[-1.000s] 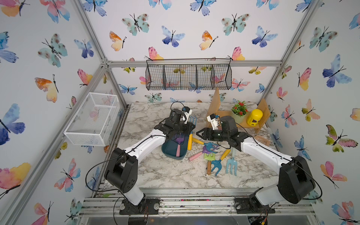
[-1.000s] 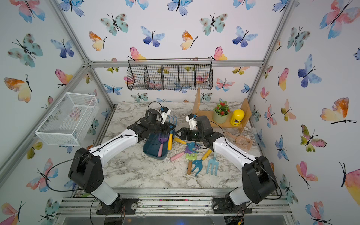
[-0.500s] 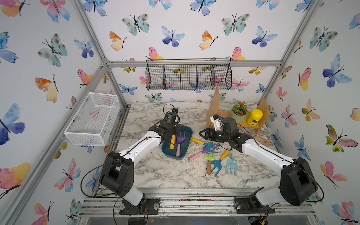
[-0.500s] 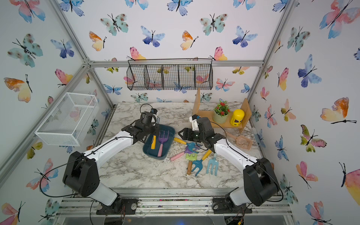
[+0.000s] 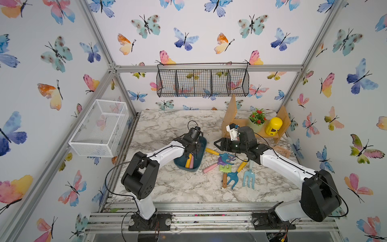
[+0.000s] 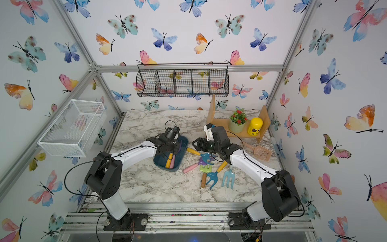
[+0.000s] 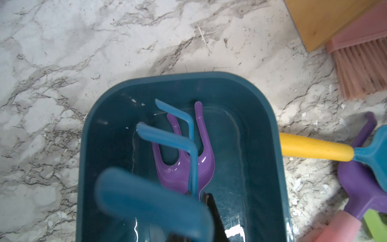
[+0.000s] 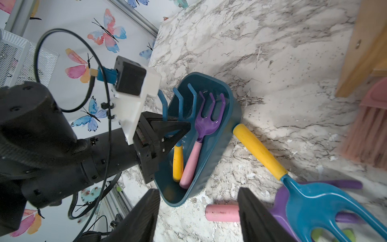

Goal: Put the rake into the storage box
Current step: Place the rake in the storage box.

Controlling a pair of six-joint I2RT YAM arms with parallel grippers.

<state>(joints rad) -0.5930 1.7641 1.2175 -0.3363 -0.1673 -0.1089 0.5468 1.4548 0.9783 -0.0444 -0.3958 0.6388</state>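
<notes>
A second ago the left pincer point(image 8: 180, 131) carried the rake point(image 8: 178, 159) above the box point(image 7: 188, 76). Now it is low inside, and the yellow handle lies on the box floor beside the purple fork point(image 8: 207, 123), with the blue tines sticking up short of the far wall. The pincer is pressed together on the rake's neck, so the job looks nearly done: only letting go and lifting clear remain. The right pincer point(image 8: 198, 211) has barely moved. It hangs spread and empty over the loose tools point(image 5: 228, 165).

The marble desk point(image 5: 171, 125) is flecked with debris. A wooden shelf point(image 5: 240, 123) stands at its far right corner. Butterfly walls carry a wire basket point(image 5: 202, 82) and a white mesh one point(image 5: 98, 127).
</notes>
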